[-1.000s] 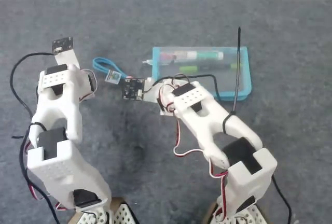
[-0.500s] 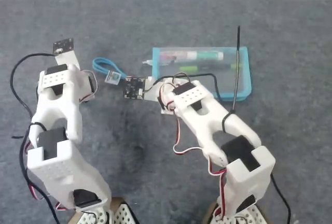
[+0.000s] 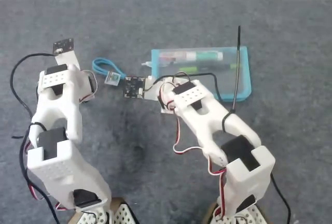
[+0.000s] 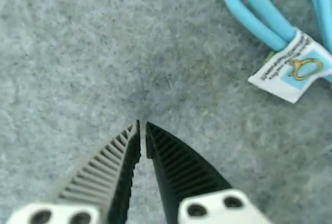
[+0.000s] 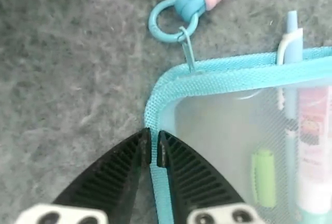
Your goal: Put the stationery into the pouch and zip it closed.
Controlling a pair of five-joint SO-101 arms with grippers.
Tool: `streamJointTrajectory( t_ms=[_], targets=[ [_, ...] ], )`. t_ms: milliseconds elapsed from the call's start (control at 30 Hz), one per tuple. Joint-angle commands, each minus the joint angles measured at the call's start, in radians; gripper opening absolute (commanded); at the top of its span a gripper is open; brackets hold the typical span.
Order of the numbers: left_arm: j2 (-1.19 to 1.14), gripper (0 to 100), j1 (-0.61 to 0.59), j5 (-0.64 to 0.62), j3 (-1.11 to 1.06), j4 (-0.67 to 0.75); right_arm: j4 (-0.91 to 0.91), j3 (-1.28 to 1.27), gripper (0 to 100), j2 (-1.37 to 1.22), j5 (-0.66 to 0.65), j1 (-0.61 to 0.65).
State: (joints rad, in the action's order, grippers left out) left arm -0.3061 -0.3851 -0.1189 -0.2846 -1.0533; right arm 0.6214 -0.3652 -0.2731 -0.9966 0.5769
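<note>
Right wrist view: one pouch [image 5: 228,130], likely light and limp, flat on the grey surface [image 5: 62,53] with stationery [image 5: 314,146] inside; your right gripper [image 5: 153,146] has its jaws pinching the corner hem, your left gripper [image 4: 142,128] has jaws closed on nothing; take the ring pull [image 5: 189,2] to zip.

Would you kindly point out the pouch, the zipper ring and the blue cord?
pouch [image 5: 218,125], right wrist view, on its clear front.
zipper ring [image 5: 152,22], right wrist view, on the ring's band.
blue cord [image 4: 248,16], left wrist view, on a strand.
</note>
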Motion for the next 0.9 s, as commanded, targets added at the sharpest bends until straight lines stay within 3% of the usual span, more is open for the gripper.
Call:
streamJointTrajectory(
  t_ms=[0,600,867],
  targets=[
    [0.008,1,0.0,0.012,0.053,-0.006,0.018,-0.002,0.7,-0.004,0.009,-0.005],
    [0.008,1,0.0,0.012,0.053,-0.005,0.074,0.005,0.7,0.007,0.038,-0.005],
    [0.006,1,0.0,0.011,0.053,-0.003,0.07,-0.094,0.7,0.162,0.068,-0.002]
  ],
)
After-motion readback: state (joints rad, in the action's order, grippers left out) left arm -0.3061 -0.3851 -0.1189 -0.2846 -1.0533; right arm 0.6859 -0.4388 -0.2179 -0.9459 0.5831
